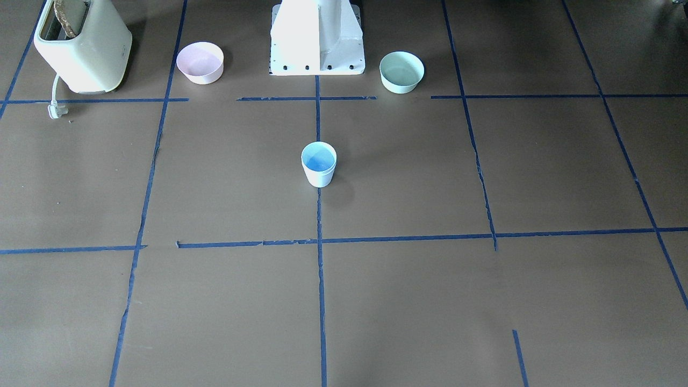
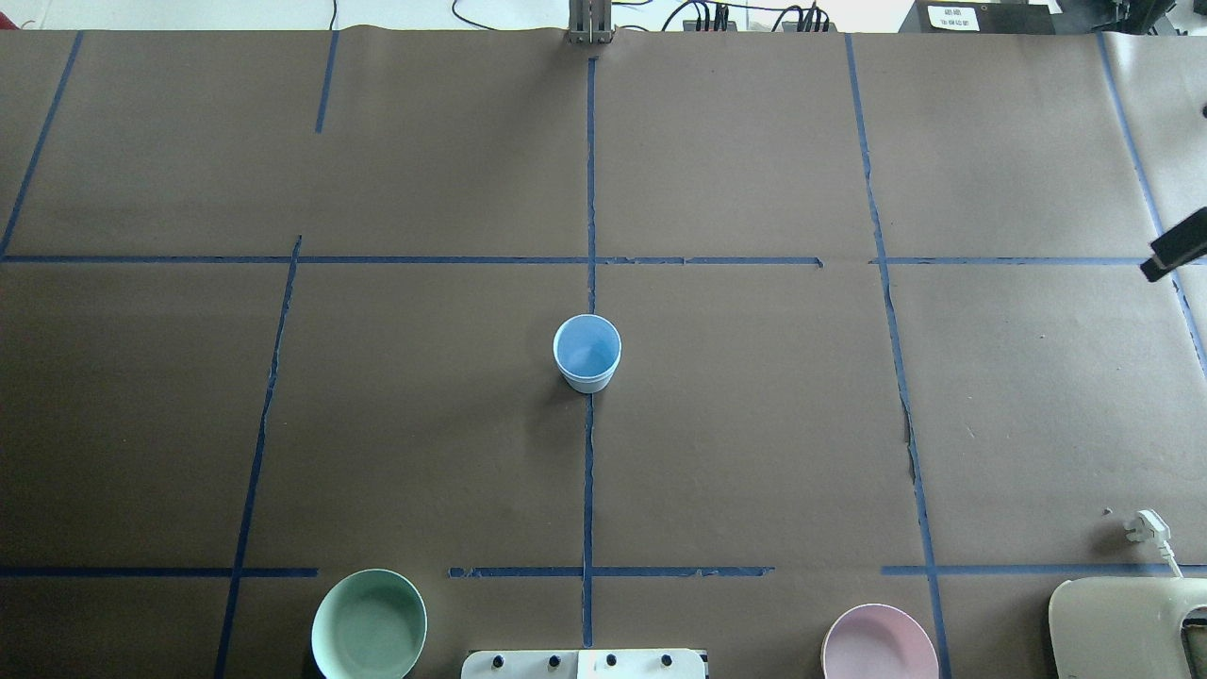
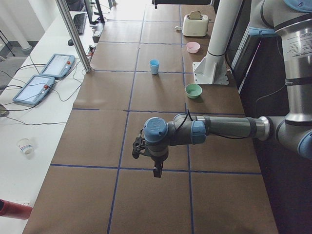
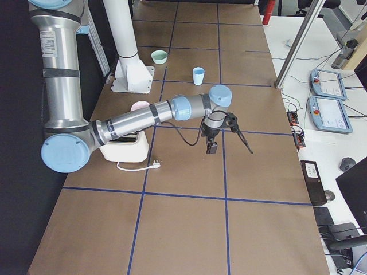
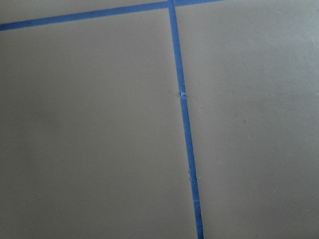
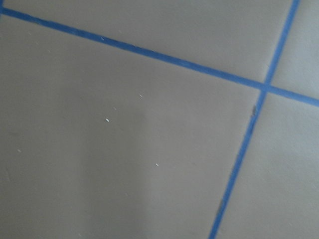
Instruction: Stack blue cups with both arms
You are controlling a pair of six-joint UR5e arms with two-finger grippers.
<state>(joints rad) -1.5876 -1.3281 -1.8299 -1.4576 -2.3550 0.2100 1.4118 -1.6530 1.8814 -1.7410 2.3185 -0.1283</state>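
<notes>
One pale blue cup (image 1: 319, 164) stands upright on the centre tape line of the table, also in the overhead view (image 2: 586, 352). I see only one cup shape and cannot tell whether a second is nested inside it. My left gripper (image 3: 157, 170) hangs over the table's left end, far from the cup, and I cannot tell if it is open or shut. My right gripper (image 4: 211, 148) hangs over the right end, empty-looking, state unclear. A black part of it (image 2: 1174, 253) shows at the overhead view's right edge. Both wrist views show only brown paper and blue tape.
A pink bowl (image 1: 200, 63) and a mint-green bowl (image 1: 401, 71) stand either side of the white pedestal (image 1: 317, 37). A cream toaster (image 1: 83, 45) with a loose plug (image 1: 55, 110) stands beyond the pink bowl.
</notes>
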